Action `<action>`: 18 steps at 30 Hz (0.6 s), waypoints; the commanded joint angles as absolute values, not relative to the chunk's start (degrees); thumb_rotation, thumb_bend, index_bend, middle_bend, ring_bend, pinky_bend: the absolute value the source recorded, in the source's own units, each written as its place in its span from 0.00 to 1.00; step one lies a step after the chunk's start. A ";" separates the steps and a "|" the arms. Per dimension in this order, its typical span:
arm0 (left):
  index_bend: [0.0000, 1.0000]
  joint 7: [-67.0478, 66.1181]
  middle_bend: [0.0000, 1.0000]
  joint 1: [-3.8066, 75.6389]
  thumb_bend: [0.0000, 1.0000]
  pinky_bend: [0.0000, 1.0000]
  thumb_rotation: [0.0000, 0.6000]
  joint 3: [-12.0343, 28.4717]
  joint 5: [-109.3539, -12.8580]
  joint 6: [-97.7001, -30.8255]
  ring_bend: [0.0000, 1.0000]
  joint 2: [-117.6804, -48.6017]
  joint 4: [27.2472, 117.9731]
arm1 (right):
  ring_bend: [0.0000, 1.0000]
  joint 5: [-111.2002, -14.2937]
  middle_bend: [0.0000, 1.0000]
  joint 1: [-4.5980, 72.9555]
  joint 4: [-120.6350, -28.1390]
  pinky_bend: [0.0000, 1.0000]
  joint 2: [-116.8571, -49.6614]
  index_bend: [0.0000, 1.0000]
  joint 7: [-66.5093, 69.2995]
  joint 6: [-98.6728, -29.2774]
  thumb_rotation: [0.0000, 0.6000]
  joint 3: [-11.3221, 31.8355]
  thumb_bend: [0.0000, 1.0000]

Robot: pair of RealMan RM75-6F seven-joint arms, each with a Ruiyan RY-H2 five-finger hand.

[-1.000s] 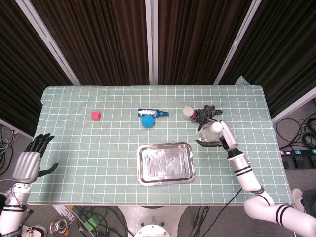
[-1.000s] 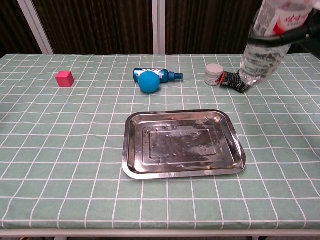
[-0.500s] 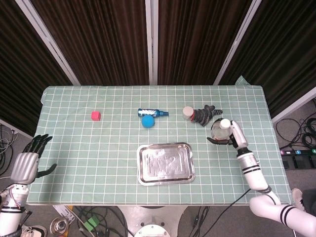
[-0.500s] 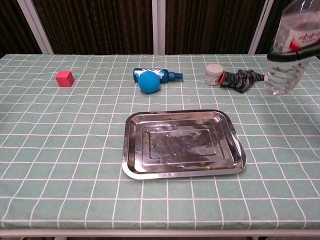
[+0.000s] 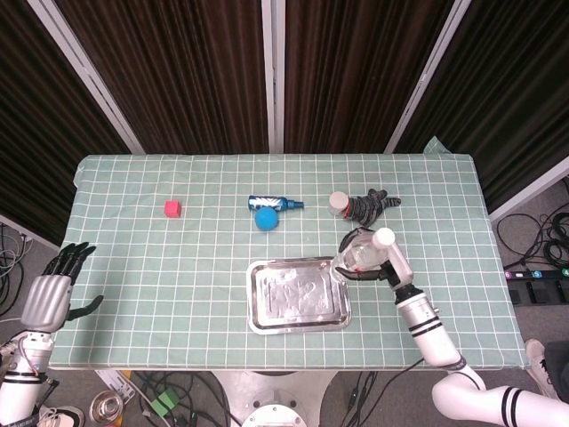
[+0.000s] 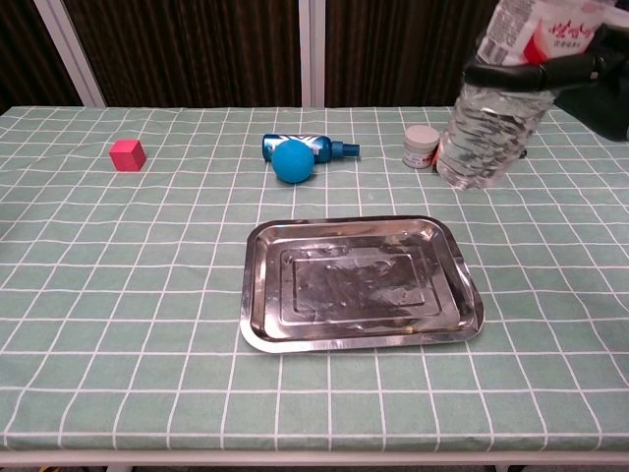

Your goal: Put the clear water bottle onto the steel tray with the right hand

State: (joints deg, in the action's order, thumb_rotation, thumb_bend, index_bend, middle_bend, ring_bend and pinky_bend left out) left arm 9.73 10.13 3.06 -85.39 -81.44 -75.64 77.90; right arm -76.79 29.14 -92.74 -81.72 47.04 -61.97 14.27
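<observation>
The clear water bottle (image 5: 360,255) (image 6: 488,128) is lifted off the table and tilted, its base toward the tray. My right hand (image 5: 384,264) (image 6: 550,71) grips it around the upper body, near the red-and-white label. The steel tray (image 5: 298,295) (image 6: 359,283) lies flat at the table's front middle with nothing in it. In the head view the bottle's base hangs over the tray's right far corner. My left hand (image 5: 52,294) rests off the table's left front edge, fingers spread, holding nothing.
A blue ball (image 5: 266,219) (image 6: 292,161) and a blue spray bottle (image 5: 274,204) (image 6: 313,147) lie behind the tray. A white jar (image 5: 338,203) (image 6: 422,146) and a dark glove (image 5: 372,205) sit at the back right. A pink cube (image 5: 172,208) (image 6: 127,154) is far left.
My right hand swung the bottle out to the right, then back left and forward, so it now hangs tilted by the tray's right far corner. The left hand barely moved.
</observation>
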 commanded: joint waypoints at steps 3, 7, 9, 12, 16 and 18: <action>0.16 10.10 0.18 10.51 0.24 0.19 1.00 3.27 -85.55 -81.32 0.09 -76.18 77.71 | 0.39 -79.62 0.58 25.30 -86.63 0.44 -77.14 0.70 48.58 -65.32 1.00 11.93 0.09; 0.16 10.72 0.18 10.40 0.24 0.19 1.00 3.11 -85.62 -81.37 0.09 -76.35 77.38 | 0.39 -78.79 0.58 24.34 -87.26 0.44 -75.48 0.70 47.47 -65.40 1.00 11.65 0.09; 0.16 10.80 0.18 10.29 0.24 0.19 1.00 2.99 -85.69 -81.46 0.09 -76.31 77.28 | 0.39 -78.08 0.58 25.99 -87.11 0.44 -77.12 0.70 47.15 -63.01 1.00 12.07 0.09; 0.16 10.45 0.18 10.13 0.24 0.19 1.00 2.84 -85.65 -81.50 0.09 -76.09 77.51 | 0.39 -77.51 0.58 31.40 -85.98 0.44 -82.63 0.70 44.34 -58.26 1.00 14.00 0.09; 0.16 9.78 0.18 10.25 0.24 0.19 1.00 3.07 -85.43 -81.41 0.09 -75.98 77.95 | 0.39 -76.21 0.58 33.69 -87.83 0.44 -84.67 0.70 41.45 -57.61 1.00 16.01 0.09; 0.16 10.00 0.18 10.43 0.24 0.19 1.00 3.27 -85.20 -81.14 0.09 -76.21 77.73 | 0.39 -76.79 0.58 31.46 -88.45 0.44 -81.63 0.70 40.31 -60.30 1.00 15.53 0.09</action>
